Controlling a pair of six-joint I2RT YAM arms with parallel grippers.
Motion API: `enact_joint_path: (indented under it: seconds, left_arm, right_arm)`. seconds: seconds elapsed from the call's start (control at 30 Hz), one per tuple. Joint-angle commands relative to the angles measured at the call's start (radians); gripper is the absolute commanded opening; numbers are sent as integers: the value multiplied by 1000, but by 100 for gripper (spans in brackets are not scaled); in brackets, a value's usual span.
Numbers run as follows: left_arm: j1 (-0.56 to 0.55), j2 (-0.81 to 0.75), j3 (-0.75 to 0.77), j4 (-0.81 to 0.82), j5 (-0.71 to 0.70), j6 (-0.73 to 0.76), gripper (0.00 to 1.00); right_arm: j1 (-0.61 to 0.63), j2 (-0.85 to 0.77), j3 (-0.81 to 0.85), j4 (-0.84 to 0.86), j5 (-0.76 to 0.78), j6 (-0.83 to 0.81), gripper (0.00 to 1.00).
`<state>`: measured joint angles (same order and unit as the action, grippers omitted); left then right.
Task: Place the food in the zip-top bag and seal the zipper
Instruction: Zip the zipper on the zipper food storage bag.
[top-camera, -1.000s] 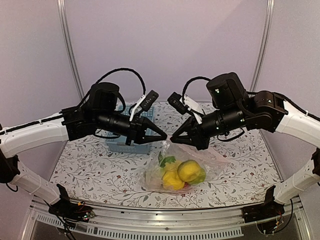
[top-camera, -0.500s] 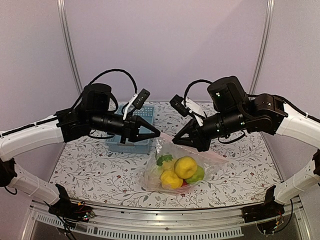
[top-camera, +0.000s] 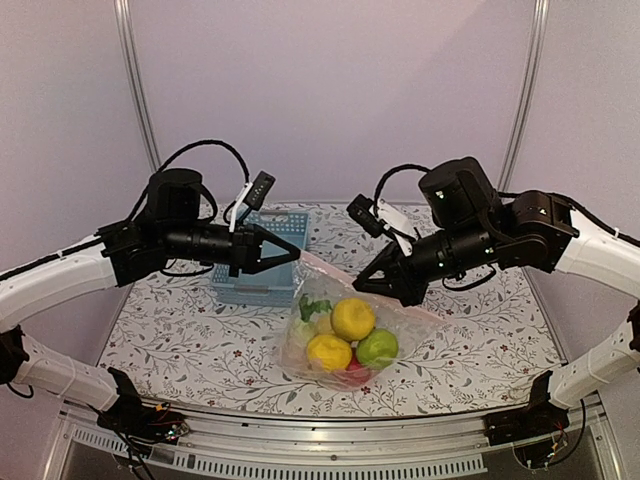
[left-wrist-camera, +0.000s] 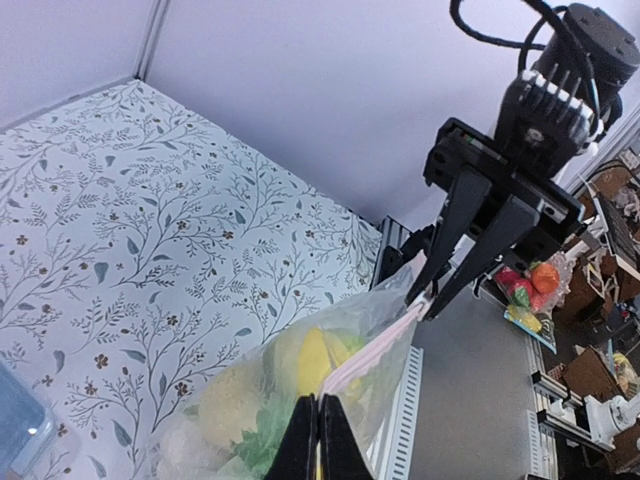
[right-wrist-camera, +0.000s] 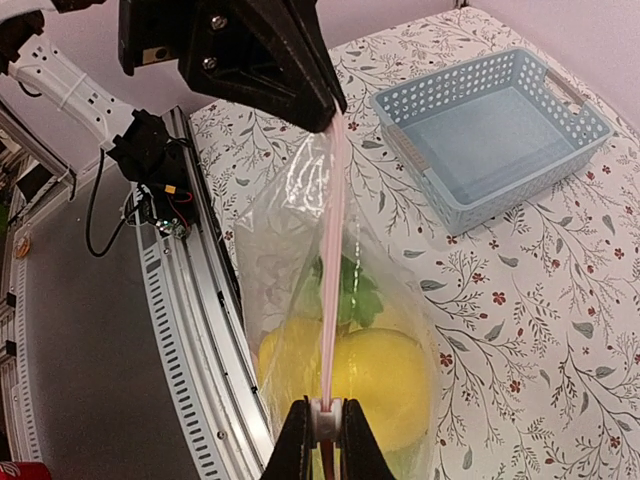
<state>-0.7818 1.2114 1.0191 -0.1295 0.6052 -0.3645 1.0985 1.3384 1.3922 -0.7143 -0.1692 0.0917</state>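
Yellow lemons (top-camera: 353, 318) are crowding the front of the scene, packed together with a green piece (top-camera: 377, 347) and a red tomato (top-camera: 350, 371) inside the zip-top bag (top-camera: 415, 320), and the bag's full belly is sagging down to the floral table (top-camera: 180, 340), not far from the near edge. Just above the food, the bag's mouth is being stretched taut between the two arms, the pink zipper (right-wrist-camera: 330, 270) running as one straight line from pincer to pincer. On the left, the left gripper (top-camera: 298, 255) is reaching in level, its fingers pressed together on one end of that strip; its own wrist view is showing the two tips closed flat with the strip feeding straight into them. Across from it, the right gripper (top-camera: 360, 285) is angling down and pinching the slider partway along, its fingers clamped on the strip where it thickens into a small pale tab. Behind the left gripper, the light-blue basket (top-camera: 255, 290) is sitting on the table, apart from the bag, nothing showing inside it from the right wrist view. Farthest back, the plain lilac wall (top-camera: 330, 100) is closing off the cell.
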Motion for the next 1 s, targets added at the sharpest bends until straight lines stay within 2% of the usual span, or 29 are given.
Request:
enact_joint_path:
  seconds: [0.0, 0.53, 0.97]
  left_arm:
    - [68, -29, -23, 33, -96, -44, 0]
    - [219, -69, -94, 33, -144, -107, 0]
    - [299, -88, -132, 39, -150, -134, 0]
  right_arm:
    - [-3, -34, -34, -132, 9, 15, 0]
    - [-2, -84, -73, -178, 49, 48, 0]
    - [-3, -113, -84, -206, 80, 62, 0]
